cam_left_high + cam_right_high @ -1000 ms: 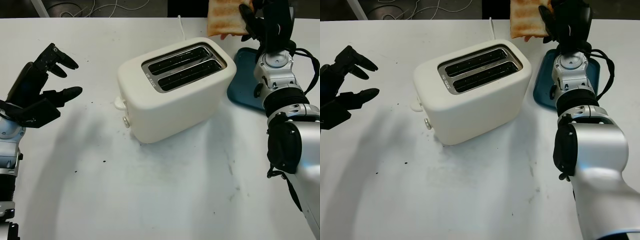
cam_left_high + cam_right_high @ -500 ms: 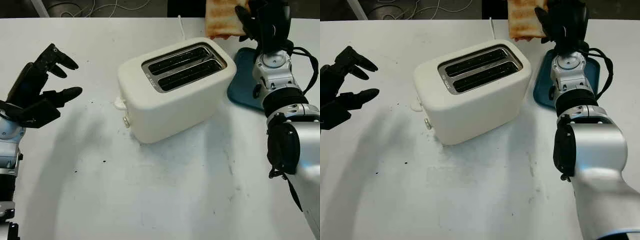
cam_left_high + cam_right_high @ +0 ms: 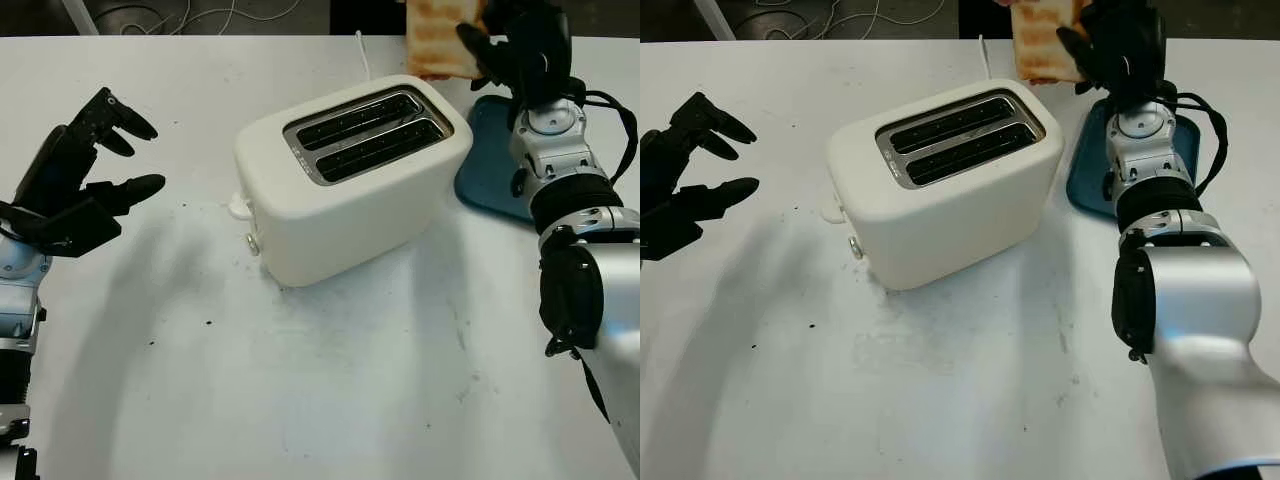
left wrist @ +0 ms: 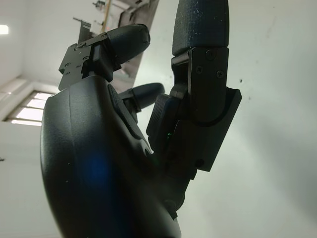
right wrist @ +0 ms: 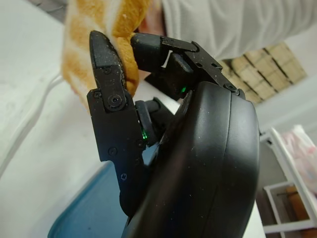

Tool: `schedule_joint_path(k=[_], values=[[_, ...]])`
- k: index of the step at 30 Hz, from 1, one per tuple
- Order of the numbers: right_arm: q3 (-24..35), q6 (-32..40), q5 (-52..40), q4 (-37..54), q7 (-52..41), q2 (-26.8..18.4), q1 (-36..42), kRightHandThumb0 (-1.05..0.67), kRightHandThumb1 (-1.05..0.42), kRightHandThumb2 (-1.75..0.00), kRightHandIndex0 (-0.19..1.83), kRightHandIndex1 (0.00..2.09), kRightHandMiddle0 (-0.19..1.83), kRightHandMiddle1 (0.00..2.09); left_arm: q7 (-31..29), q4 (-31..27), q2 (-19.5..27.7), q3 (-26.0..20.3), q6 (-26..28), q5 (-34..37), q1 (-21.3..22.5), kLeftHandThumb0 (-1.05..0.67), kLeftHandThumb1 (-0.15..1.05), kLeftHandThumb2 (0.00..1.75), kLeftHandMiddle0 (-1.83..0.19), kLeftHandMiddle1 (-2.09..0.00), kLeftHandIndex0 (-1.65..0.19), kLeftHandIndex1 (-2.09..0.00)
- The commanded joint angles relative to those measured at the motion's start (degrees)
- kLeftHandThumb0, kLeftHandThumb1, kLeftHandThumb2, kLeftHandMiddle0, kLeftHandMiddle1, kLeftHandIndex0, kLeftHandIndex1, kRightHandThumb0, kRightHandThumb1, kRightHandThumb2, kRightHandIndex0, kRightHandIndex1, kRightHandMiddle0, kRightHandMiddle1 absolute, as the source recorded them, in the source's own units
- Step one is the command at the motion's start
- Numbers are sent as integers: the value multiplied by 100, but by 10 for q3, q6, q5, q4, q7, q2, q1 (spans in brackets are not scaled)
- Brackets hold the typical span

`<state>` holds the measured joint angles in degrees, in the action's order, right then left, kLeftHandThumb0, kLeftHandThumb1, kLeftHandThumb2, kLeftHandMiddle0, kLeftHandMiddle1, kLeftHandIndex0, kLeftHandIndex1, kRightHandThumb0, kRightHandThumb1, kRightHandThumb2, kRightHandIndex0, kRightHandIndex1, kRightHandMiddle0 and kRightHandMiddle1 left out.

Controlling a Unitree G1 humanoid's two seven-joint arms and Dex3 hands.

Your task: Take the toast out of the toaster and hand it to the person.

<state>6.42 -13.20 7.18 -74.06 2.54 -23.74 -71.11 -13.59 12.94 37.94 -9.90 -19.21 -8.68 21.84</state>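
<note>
A browned slice of toast (image 3: 438, 45) hangs in the air beyond the toaster, at the far edge of the table, with my right hand (image 3: 492, 48) shut on it. In the right wrist view my black fingers (image 5: 111, 104) pinch the toast (image 5: 91, 29), and a person in a light top (image 5: 233, 20) is right behind it. The cream two-slot toaster (image 3: 350, 180) stands mid-table with both slots dark. My left hand (image 3: 125, 150) is open, raised at the left, well clear of the toaster; the left wrist view shows it as a black hand (image 4: 163, 114).
A dark blue tray (image 3: 488, 165) lies to the right of the toaster, under my right forearm. The toaster's white cord (image 3: 362, 52) runs off toward the far edge. White table (image 3: 300, 380) spreads bare in front, with small crumbs.
My right hand has carried the toast a little to the left along the far edge. The left hand and the toaster have not moved.
</note>
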Motion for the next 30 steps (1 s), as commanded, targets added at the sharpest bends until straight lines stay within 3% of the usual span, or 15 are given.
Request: schedule_joint_path(k=[1, 4, 7, 15, 19, 22, 25, 30], values=[[6, 3, -13, 4, -43, -13, 9, -83, -90, 0, 63, 82, 78, 35, 4, 0, -2, -2, -6, 2, -8, -105, 92, 37, 0, -175, 0, -161], [-5, -16, -1, 11, -73, -24, 18, -89, -91, 0, 30, 43, 47, 5, 3, -1, -2, -2, -4, 3, -8, -105, 92, 38, 0, -175, 0, -160], [-8, -29, 2, 19, -78, -30, 26, -92, -88, 0, 16, 27, 30, 1, 2, 0, -1, -2, -3, 3, -8, -105, 92, 38, 0, -175, 0, -160], [-12, -56, 3, 40, -114, -54, 46, -82, -86, 0, 0, 2, 3, 0, 7, -1, -1, -2, -4, -1, -9, -105, 92, 39, 0, -175, 0, -161], [16, -105, -33, 58, -158, -68, 82, -89, -84, 0, 0, 0, 0, 0, 3, -7, -3, -6, 7, 6, -14, -105, 92, 37, 0, -175, 0, -161], [43, -148, -68, 84, -188, -71, 120, -83, -81, 0, 0, 0, 0, 0, 3, -9, -2, -9, 12, 7, -18, -105, 92, 37, 0, -175, 0, -162], [63, -171, -97, 159, -192, -66, 190, -73, -80, 0, 0, 0, 0, 0, 6, -9, -1, -13, 10, 6, -24, -105, 92, 38, 0, -175, 0, -163], [90, -121, -200, 417, -227, -17, 378, -57, -79, 0, 13, 7, 14, 6, 7, -17, -13, -27, 20, 24, -41, -105, 92, 37, 0, -174, 0, -162]])
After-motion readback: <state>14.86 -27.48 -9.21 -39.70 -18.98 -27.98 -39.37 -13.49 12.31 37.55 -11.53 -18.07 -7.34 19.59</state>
